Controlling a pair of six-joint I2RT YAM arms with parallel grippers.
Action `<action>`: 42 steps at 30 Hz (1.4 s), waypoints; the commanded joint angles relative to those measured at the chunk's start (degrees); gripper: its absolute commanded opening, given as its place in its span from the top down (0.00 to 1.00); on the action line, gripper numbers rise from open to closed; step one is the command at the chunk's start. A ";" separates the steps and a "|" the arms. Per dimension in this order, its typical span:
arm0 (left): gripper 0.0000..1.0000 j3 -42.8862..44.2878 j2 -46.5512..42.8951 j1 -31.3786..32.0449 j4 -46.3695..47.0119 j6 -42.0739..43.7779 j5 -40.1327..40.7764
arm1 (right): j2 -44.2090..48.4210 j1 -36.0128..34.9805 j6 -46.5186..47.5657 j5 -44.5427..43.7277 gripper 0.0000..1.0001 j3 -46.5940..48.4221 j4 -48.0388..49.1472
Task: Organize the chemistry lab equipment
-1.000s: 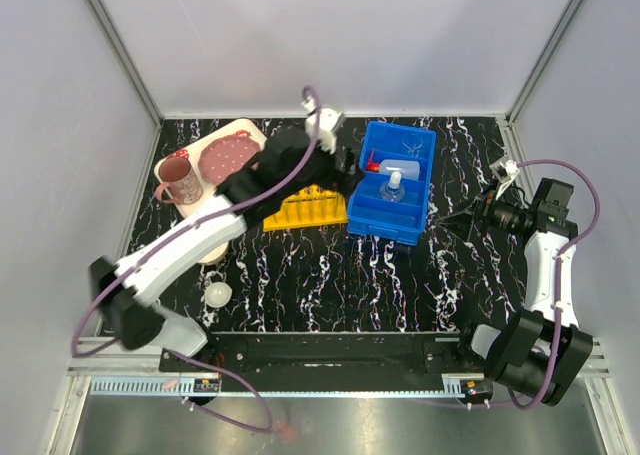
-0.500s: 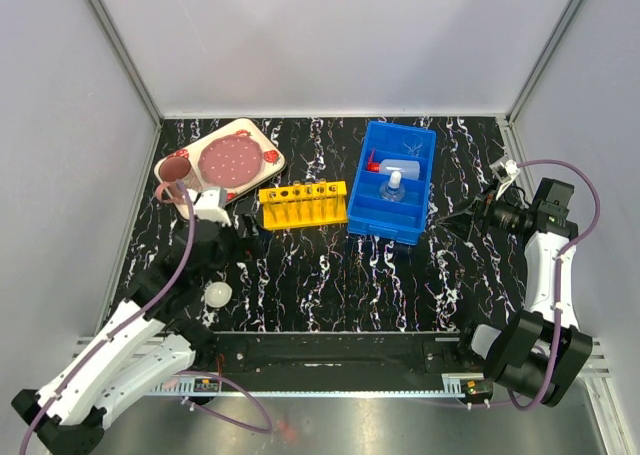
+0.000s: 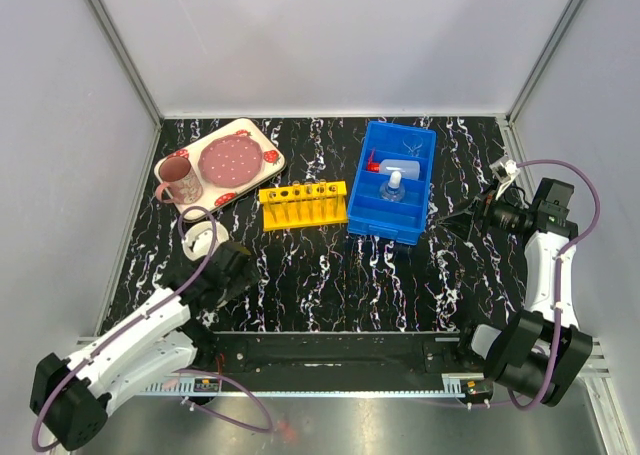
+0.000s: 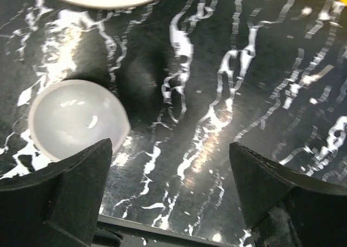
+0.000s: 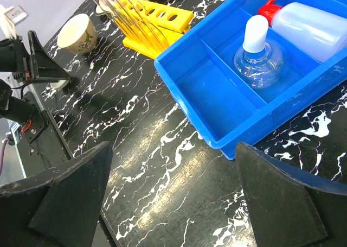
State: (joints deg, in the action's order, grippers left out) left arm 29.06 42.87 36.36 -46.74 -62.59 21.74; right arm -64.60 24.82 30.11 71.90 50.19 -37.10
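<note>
A blue bin (image 3: 386, 226) holds a flask (image 3: 393, 188) and a squeeze bottle (image 3: 386, 165); the left gripper (image 4: 168, 152), by a white dish (image 4: 78, 119), and the right gripper (image 5: 173, 149) have jaws apart, empty.

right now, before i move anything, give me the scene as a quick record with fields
bin: blue bin on the table, flask and squeeze bottle in separate compartments
rack: yellow rack left of the bin, test tubes standing in it
dish: small white dish on the table under the left gripper, not gripped
left gripper: open, empty
right gripper: open, empty, right of the bin
other: mug and plate on tray, white bowl near left arm
</note>
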 commanded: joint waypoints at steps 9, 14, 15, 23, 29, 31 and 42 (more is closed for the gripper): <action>0.24 -1.55 11.86 -0.59 2.10 -8.34 6.91 | -0.44 0.23 0.57 -0.44 0.00 0.08 0.89; 0.33 0.82 18.37 -0.85 -1.68 -11.32 8.14 | -0.53 0.23 0.57 -0.53 0.00 0.08 0.80; 0.34 1.00 18.82 -0.85 -1.86 -11.59 8.32 | -0.62 0.23 0.57 -0.53 0.00 -0.01 0.80; 0.55 1.44 19.61 -0.85 -2.21 -11.59 8.41 | -0.79 0.23 0.57 -0.44 0.00 -0.01 0.80; 0.73 1.88 20.41 -0.76 -1.77 -9.75 7.18 | -0.71 0.23 0.74 0.00 0.00 0.17 0.72; 0.76 1.70 19.54 -0.85 -1.60 -9.66 6.92 | -0.35 0.23 0.65 0.17 0.00 0.17 0.63; 0.87 -1.37 7.59 -0.76 -0.02 -6.76 4.72 | 0.17 0.23 0.74 0.17 0.00 -0.01 0.71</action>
State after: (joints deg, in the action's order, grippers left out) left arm 28.80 54.37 35.79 -48.07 -70.35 27.11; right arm -65.58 24.82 30.13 71.44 50.19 -37.12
